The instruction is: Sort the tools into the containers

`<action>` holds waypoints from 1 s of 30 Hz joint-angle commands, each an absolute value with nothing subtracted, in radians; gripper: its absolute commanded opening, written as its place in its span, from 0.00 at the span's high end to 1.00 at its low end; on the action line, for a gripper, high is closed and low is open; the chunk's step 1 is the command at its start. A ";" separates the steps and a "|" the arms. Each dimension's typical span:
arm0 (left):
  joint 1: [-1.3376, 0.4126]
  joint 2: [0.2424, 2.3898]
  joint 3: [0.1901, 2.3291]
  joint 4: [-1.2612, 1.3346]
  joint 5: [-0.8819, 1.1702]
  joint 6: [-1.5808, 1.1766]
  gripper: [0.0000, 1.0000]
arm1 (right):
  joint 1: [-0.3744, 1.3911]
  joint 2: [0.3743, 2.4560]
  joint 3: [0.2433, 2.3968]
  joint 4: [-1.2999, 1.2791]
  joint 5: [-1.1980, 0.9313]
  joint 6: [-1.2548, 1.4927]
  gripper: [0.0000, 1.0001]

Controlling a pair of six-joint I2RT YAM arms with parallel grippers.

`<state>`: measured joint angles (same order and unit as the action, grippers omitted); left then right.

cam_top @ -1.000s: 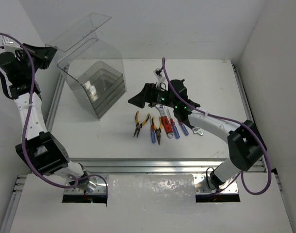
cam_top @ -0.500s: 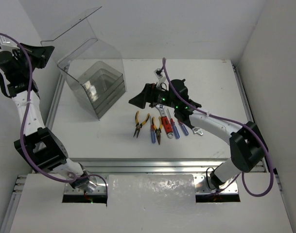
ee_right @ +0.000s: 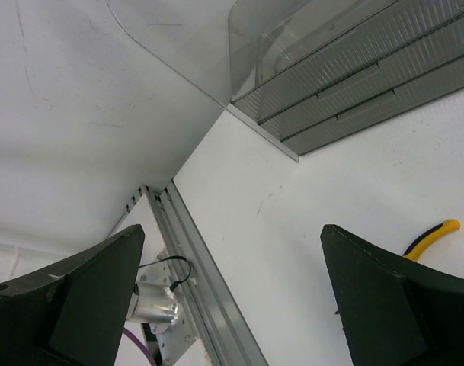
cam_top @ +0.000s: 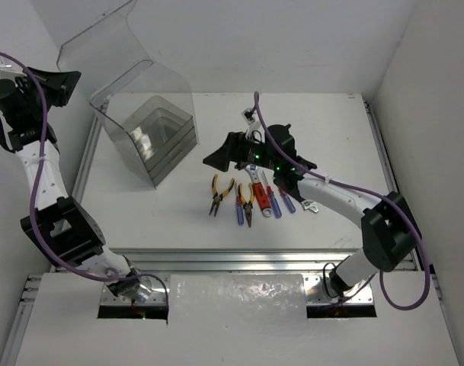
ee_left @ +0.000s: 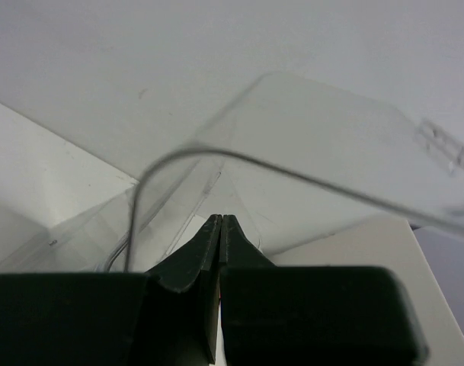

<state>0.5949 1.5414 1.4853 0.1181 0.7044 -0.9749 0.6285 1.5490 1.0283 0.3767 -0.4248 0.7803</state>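
The tools lie in a row at mid-table: yellow-handled pliers [cam_top: 218,194], second yellow pliers [cam_top: 249,204], blue-handled screwdrivers [cam_top: 238,210], a red-handled tool [cam_top: 263,200] and a silver wrench [cam_top: 308,204]. I see no black-handled tool. The clear box [cam_top: 152,130] with stacked trays stands at the back left, its lid [cam_top: 102,38] swung up. My left gripper [cam_top: 73,76] is shut, its tips [ee_left: 220,219] against the lid [ee_left: 315,145]. My right gripper [cam_top: 214,160] hovers open and empty between box and tools; its wrist view [ee_right: 232,232] shows a yellow handle [ee_right: 431,232] and the trays [ee_right: 353,69].
An aluminium rail [cam_top: 87,164] runs along the table's left edge and the one along the front edge shows in the right wrist view [ee_right: 209,297]. White walls close in the back and both sides. The right arm's forearm [cam_top: 331,191] crosses above the right end of the tool row.
My left gripper has moved slightly left, and the box's lid has swung further open with it. The right arm and the tools have stayed put.
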 commanded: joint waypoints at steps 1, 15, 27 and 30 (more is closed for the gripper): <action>0.607 1.520 1.520 0.169 0.723 -0.974 1.00 | 0.623 1.509 1.037 0.393 -0.422 0.755 0.01; 0.615 1.510 1.523 0.173 0.742 -0.988 1.00 | 0.614 1.477 1.029 0.328 -0.407 0.713 0.01; 0.614 1.289 1.385 0.048 0.683 -0.894 0.37 | 0.606 1.470 1.158 -0.117 -0.177 0.594 0.01; 0.614 1.220 1.350 -0.055 0.670 -0.836 0.20 | 0.592 1.467 1.184 -0.249 -0.065 0.557 0.01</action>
